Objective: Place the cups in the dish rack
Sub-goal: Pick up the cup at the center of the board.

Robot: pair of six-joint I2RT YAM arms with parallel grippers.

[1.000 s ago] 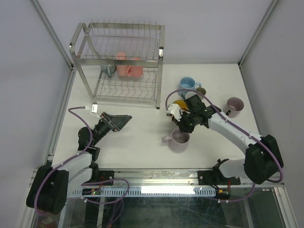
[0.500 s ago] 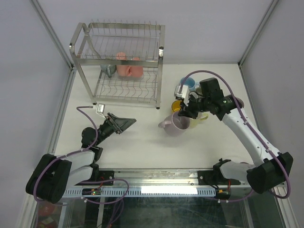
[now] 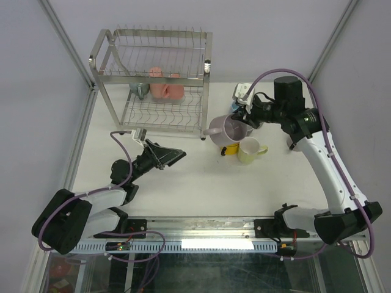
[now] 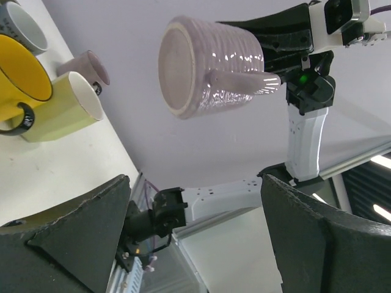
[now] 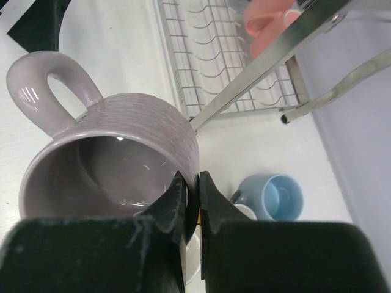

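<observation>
The right pincer (image 5: 191,186) pinches the rim of a lilac mug (image 3: 230,129), holding it in the air just beside a front corner post of the dish rack (image 3: 205,104). The left pincer (image 3: 174,159) hangs spread and empty over the bench (image 3: 195,186).

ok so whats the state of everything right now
lilac mug, held by its rim, tilted, off the table
right gripper, shut on lilac mug
left gripper, open, empty
dish rack, holding pink mugs
green mug, upright on table
yellow mug, upright on table
</observation>
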